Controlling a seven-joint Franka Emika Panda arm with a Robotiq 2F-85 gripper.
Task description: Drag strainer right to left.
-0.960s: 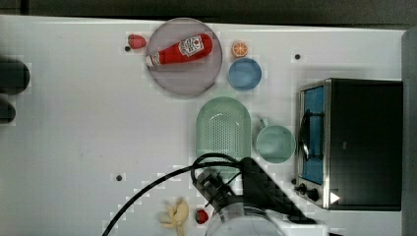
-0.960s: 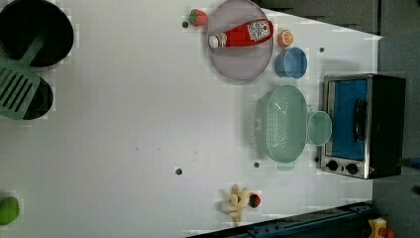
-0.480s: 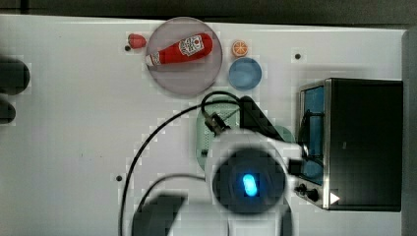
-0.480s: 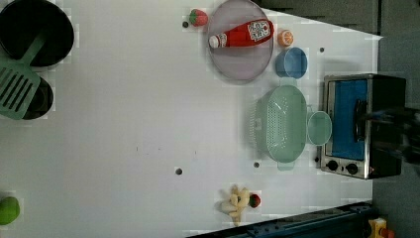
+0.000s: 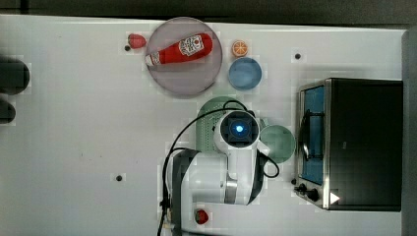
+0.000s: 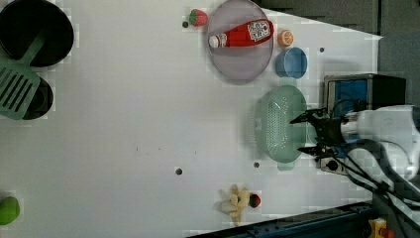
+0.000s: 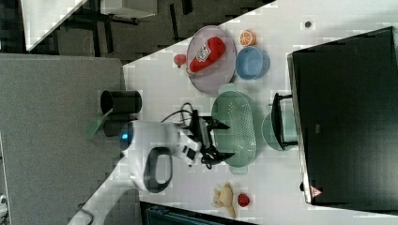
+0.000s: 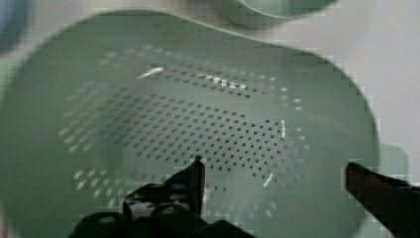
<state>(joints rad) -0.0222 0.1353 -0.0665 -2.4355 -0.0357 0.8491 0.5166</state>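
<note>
The strainer (image 6: 277,124) is a pale mint-green oval colander lying on the white table, beside the toaster oven. In the top view my arm covers most of the strainer (image 5: 205,120). My gripper (image 6: 301,134) hovers open over the strainer's half nearest the oven, in the left view. In the right view the gripper (image 7: 229,139) points at the strainer (image 7: 237,124). The wrist view looks down into the strainer (image 8: 188,114); my gripper (image 8: 275,171) is spread wide with nothing between its fingers, one fingertip (image 8: 198,168) over the holes and the other by the rim.
A green mug (image 5: 279,142) stands between the strainer and the toaster oven (image 5: 354,142). A blue bowl (image 5: 244,73), a small orange (image 5: 239,48) and a plate (image 5: 187,78) holding a ketchup bottle (image 5: 179,49) lie beyond the strainer. Open table spreads across the top view's left.
My arm has swung in from the table's edge to above the strainer. The gripper stays open. The strainer has not moved.
</note>
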